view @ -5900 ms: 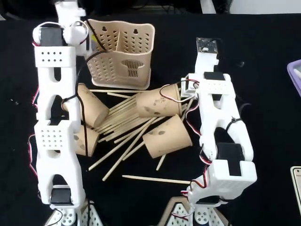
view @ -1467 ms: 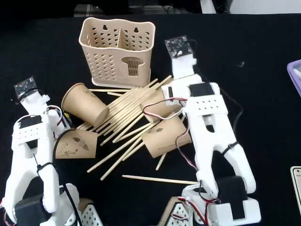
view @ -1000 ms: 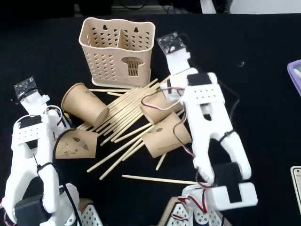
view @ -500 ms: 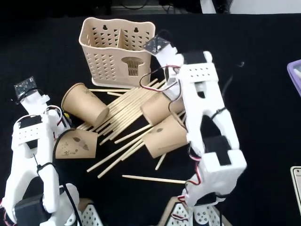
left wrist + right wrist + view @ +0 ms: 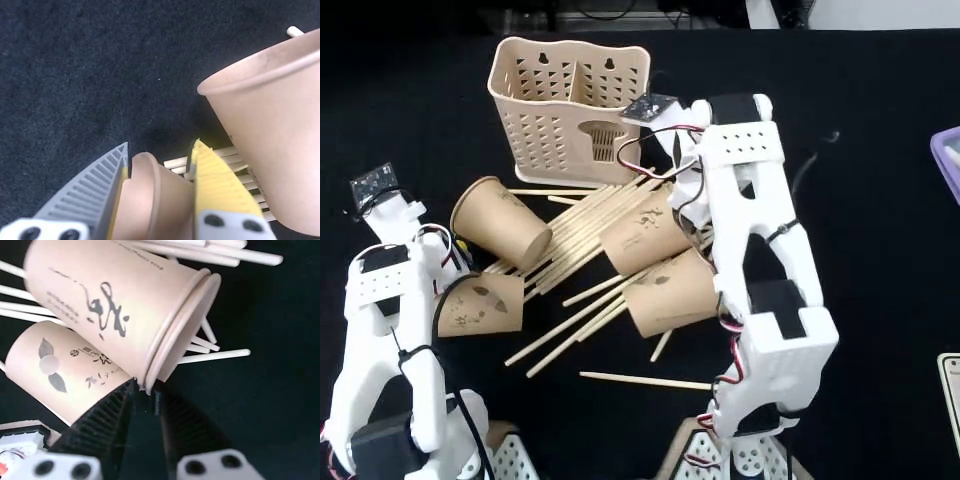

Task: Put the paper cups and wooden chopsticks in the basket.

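Four paper cups (image 5: 675,290) and all the chopsticks (image 5: 582,240) lie on the table (image 5: 880,250), at six o'clock of the basket (image 5: 570,150). My right gripper (image 5: 145,385) pinches one cup's rim; my left gripper (image 5: 160,150) is half open around another. Nothing is in yet, I judge.

Four brown paper cups (image 5: 500,220) were seen lying sideways among scattered wooden chopsticks (image 5: 582,228), below the upright beige basket (image 5: 555,140), upper centre.
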Robot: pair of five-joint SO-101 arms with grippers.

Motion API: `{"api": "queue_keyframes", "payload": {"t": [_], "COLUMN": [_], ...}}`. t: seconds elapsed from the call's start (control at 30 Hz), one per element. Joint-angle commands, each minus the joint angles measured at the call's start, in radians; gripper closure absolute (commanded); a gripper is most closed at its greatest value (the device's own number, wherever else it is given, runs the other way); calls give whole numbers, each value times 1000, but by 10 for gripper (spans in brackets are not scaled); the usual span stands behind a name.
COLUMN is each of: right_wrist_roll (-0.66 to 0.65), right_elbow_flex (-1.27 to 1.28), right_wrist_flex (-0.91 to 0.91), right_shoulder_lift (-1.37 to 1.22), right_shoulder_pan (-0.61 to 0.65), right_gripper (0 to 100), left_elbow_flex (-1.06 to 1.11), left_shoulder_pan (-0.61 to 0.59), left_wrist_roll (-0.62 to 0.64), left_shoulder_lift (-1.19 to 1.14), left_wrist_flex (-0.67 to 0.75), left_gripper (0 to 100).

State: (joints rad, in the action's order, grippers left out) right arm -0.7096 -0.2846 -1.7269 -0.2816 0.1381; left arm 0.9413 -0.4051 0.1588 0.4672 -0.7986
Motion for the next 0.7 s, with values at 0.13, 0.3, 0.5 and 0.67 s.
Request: {"api": "queue_keyframes", "payload": {"t": [0.13,0.3,0.5,0.67], "right_wrist_roll": [-12,-8,48,138], "right_elbow_flex": [28,58,165,255], "right_wrist_flex": [-32,-32,54,109], "right_shoulder_lift": [237,302,268,249], "right_shoulder_pan": [-97,-155,-121,-48], "right_gripper": [988,988,987,919], "left_elbow_flex": [-1,-1,-1,-1], "left_shoulder_pan": [-8,-8,-8,-8], "left_wrist_roll": [3,3,3,3], "left_shoulder_lift": [34,34,34,34], "left_wrist_flex": [12,12,12,12], "left_gripper": [791,791,791,791]}}
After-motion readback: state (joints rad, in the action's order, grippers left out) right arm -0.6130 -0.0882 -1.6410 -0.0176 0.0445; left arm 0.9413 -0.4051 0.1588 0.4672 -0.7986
